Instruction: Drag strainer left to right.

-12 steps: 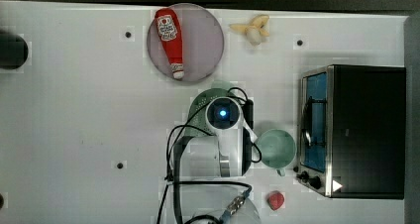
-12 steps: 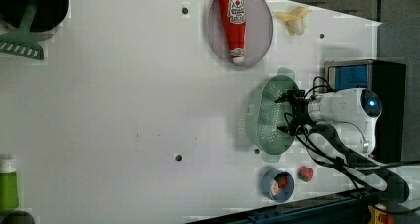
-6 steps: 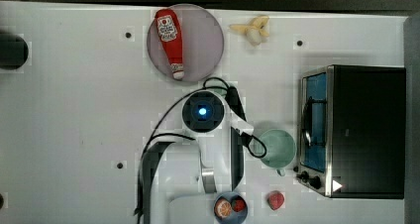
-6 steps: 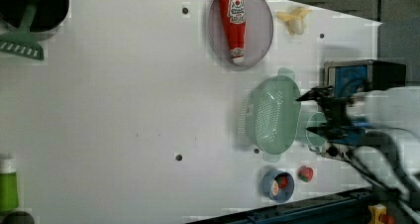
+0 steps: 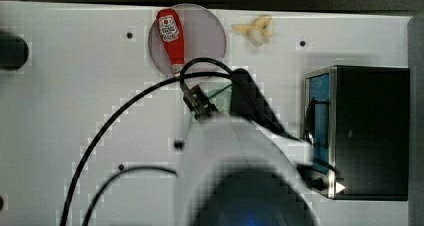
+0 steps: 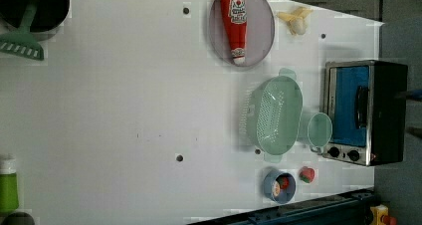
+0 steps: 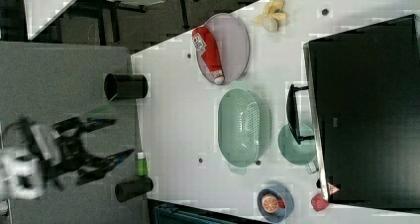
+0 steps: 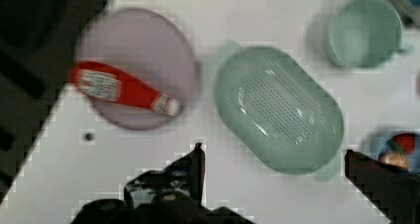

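You had the strainer (image 6: 272, 114) resting flat on the white worktop (image 6: 124, 110), free of the arm. In the left view it sat just below the grey plate (image 6: 242, 27) that carried the ketchup bottle (image 6: 236, 22), with the mint cup (image 6: 319, 129) just beside it on the left view's right and the toaster oven (image 6: 365, 113) beyond that. A small blue bowl of fruit (image 6: 278, 185) lay near its lower tab.

Your gripper (image 8: 272, 159) hung well above it with the fingers (image 8: 197, 167) spread wide and nothing between them; the right view showed the gripper (image 7: 99, 147) far off to the right view's left, away from the worktop.

Judging by its look, the strainer was thin moulded plastic: light, fairly stiff, and smooth enough underneath to slide readily on the worktop. A light thing like that could have tipped or spun if you had pushed high on the rim or off centre. The short tab handles at the two ends, or the rim wall beside one, looked the surest places for a hold, with one finger inside the perforated bowl and one outside. The cup stood close, so little room was left on that side.
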Robot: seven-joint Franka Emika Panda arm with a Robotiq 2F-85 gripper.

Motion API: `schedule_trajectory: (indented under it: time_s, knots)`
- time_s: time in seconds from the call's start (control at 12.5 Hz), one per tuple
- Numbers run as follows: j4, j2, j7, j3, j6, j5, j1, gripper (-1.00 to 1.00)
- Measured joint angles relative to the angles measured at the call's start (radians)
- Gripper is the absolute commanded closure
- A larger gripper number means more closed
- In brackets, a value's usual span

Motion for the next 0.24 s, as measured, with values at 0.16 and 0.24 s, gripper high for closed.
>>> schedule_trajectory:
  time_s: [0.16, 0.24]
  knots:
    - [0.049, -0.05, -0.104, -0.025, -0.055, -0.03, -0.001, -1.0]
    - [0.066, -0.051, -0.152, -0.027, -0.061, -0.029, -0.007, -1.0]
